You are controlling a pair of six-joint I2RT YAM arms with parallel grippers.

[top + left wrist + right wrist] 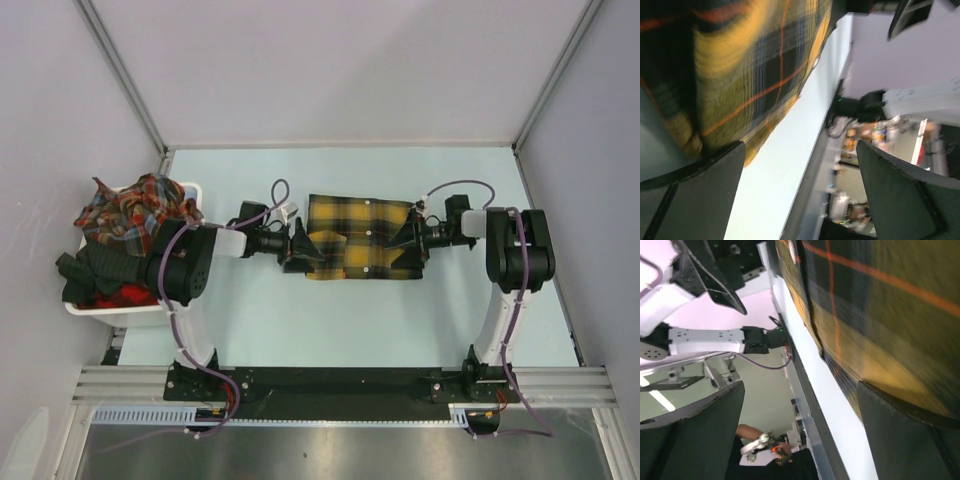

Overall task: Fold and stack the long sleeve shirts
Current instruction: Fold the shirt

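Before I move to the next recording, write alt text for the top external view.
A mustard-yellow plaid shirt lies folded into a rectangle on the pale blue table, with the left gripper and right gripper open at its opposite side edges. A white bin at the table's left holds a heap of red plaid, dark and plain red shirts.

A pale blue-green counter (330, 320) is closed in by plain light grey walls (340, 70) on the left, far and right sides, with aluminium posts (122, 75) in the far corners. Along the near edge run an aluminium rail (130, 382) and a shiny steel sheet (300, 455).
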